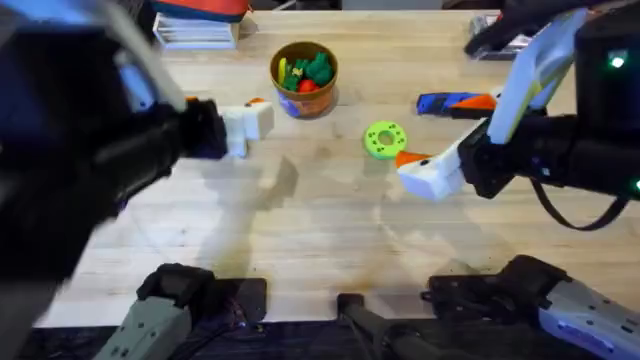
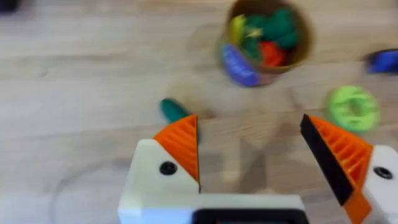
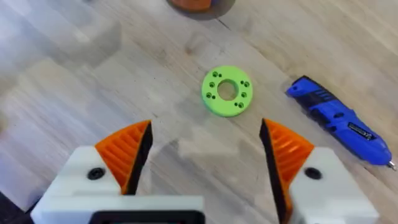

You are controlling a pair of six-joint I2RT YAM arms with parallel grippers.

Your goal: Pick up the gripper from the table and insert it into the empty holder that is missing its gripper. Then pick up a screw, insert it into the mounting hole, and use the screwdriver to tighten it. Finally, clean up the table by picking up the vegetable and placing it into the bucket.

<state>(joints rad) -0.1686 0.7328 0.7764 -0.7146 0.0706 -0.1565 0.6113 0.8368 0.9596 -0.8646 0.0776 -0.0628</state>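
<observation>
Small round tan-yellow bucket [image 1: 304, 78] as landmark — dark green oblong toy vegetable [image 2: 173, 110] near it, on the table. Left gripper [image 2: 252, 149] released, empty; right gripper [image 3: 205, 155] released, empty — blue-handled screwdriver [image 3: 339, 121] well apart from bucket.

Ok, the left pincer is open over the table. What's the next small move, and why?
Probably shift the left pincer sideways until the vegetable sits between its open fingers, then lower. In the left wrist view the vegetable lies on the wood just beyond one orange fingertip, outside the gap. The bucket stands close by.
</observation>
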